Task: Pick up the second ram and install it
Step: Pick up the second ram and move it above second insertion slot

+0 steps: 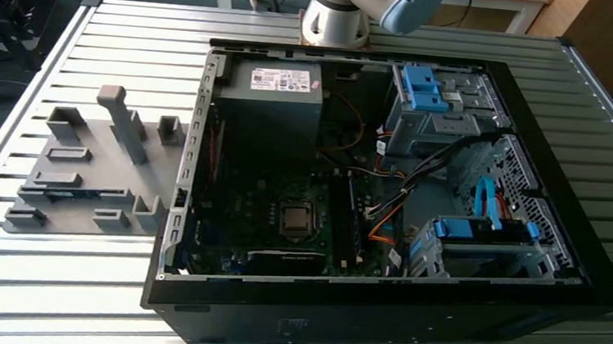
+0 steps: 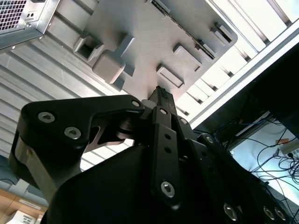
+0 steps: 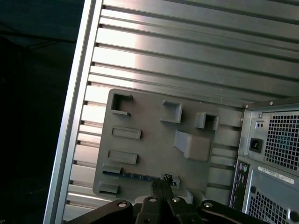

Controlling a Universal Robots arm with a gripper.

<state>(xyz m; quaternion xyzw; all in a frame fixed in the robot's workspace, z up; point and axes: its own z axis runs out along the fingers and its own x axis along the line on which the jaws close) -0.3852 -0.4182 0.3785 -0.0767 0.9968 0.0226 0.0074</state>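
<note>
**Lining up over the memory stick in the tray**

We are hanging the gripper (image 3: 161, 183) above the grey tray (image 3: 154, 140), and in both wrist views its two fingers are pressed together with nothing between them. The memory stick (image 3: 133, 175) is lying in the tray along the tray's edge row of holders, standing on its long edge between two low blocks. In the first wrist view the fingertips are sitting over the end of the stick that is nearer the computer case (image 3: 271, 154), which is standing just beside the tray.

As we judge it, we are reaching for the stick and have not gripped it yet. Doing this well means spreading the fingers while we are well clear of the tray. The pads should be facing the stick's two flat sides, not its ends. We would be centring along its length, since a grip near one end is likely to tilt it. The tray's tall post (image 1: 124, 121) is standing well away from the stick, so a straight drop looks clear.
</note>
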